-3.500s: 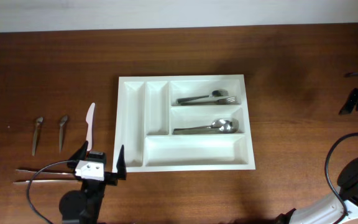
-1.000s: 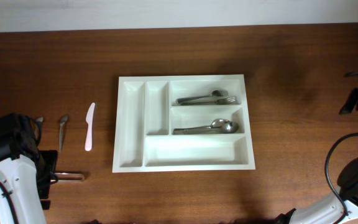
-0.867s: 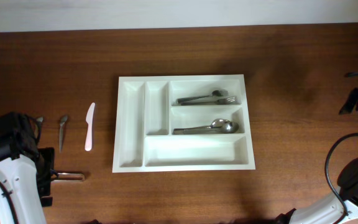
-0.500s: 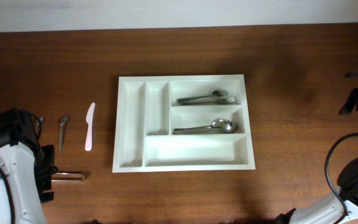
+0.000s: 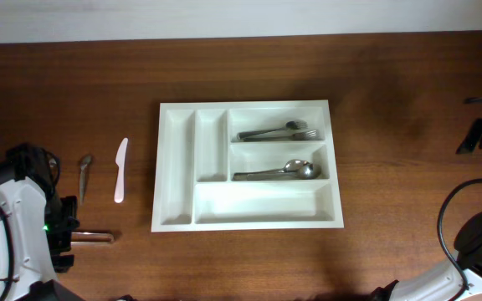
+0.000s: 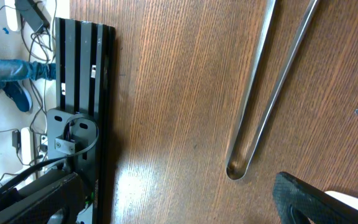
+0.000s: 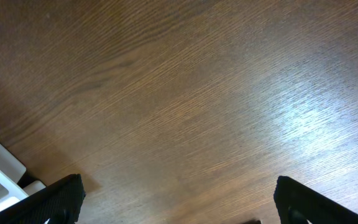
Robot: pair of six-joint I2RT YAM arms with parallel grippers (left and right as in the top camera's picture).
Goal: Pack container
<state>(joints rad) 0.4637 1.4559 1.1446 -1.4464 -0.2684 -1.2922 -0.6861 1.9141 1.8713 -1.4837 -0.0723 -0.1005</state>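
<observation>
The left gripper (image 6: 179, 205) is hovering with fingers (image 6: 316, 199) spread wide, the tongs (image 6: 259, 50) lying just ahead, between them. The tray (image 5: 266, 203) is sitting well off to its right. The right gripper (image 7: 179, 205) is hanging over the table (image 7: 179, 93), jaws likewise parted.

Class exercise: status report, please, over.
Left gripper open by tongs. Right gripper open, empty. Tray holds forks, spoons; knife, small spoon outside. Nothing blocks tray.

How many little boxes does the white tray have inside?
5: a long one at left, a shorter one beside it, one holding a fork, one holding a spoon, a wide empty one below.
</observation>
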